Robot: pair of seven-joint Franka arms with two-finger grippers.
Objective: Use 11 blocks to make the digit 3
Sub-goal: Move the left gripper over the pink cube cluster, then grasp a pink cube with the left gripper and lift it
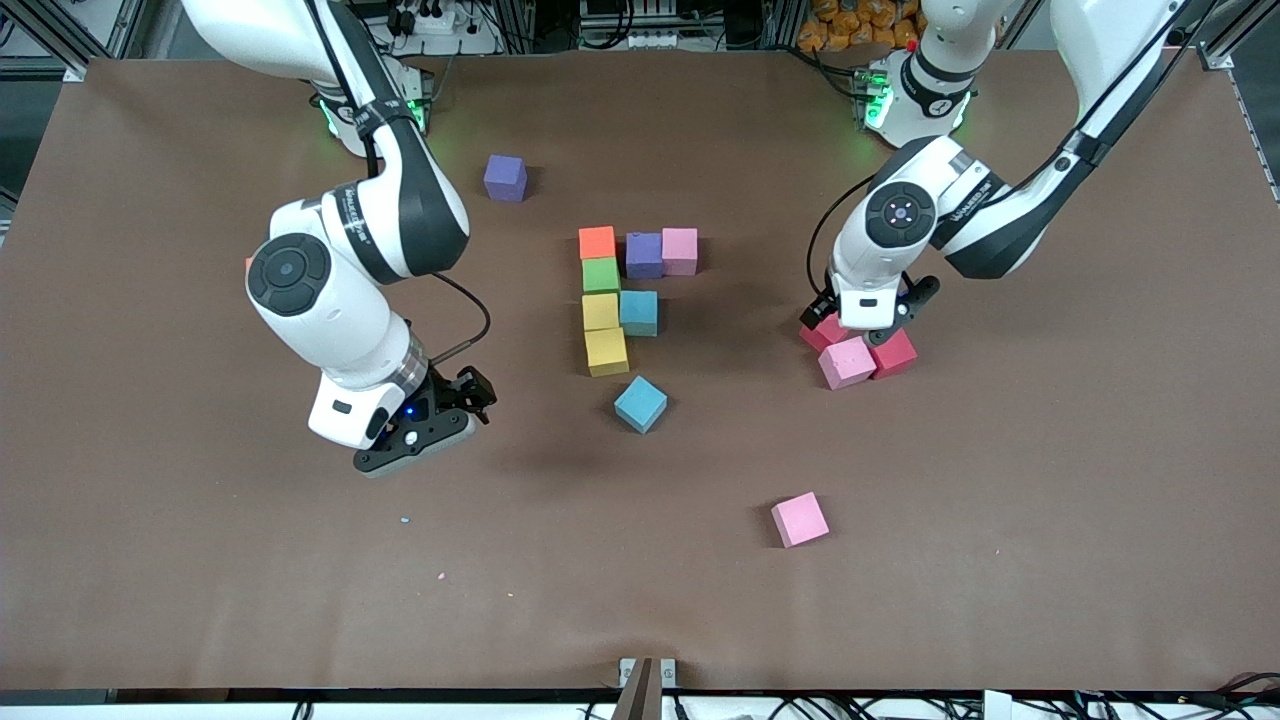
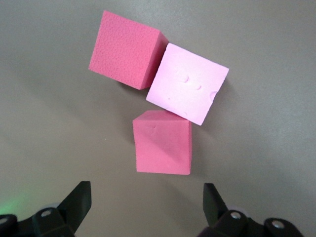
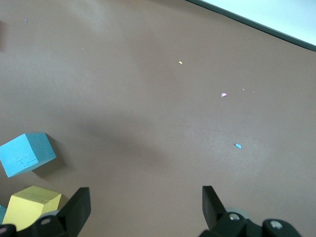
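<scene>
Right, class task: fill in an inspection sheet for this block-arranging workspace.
Surface: brown table, flat.
Job's things: partial figure of seven touching cubes; loose light blue cube, purple cube and pink cube; red-pink cluster of three cubes.
Clutter: coloured crumbs.
Grippers: left gripper over the red-pink cluster, jaws open; right gripper over bare table, jaws open.
Cables: black cable at the right arm's wrist.
Surroundings: wiring past the table's edge.
</scene>
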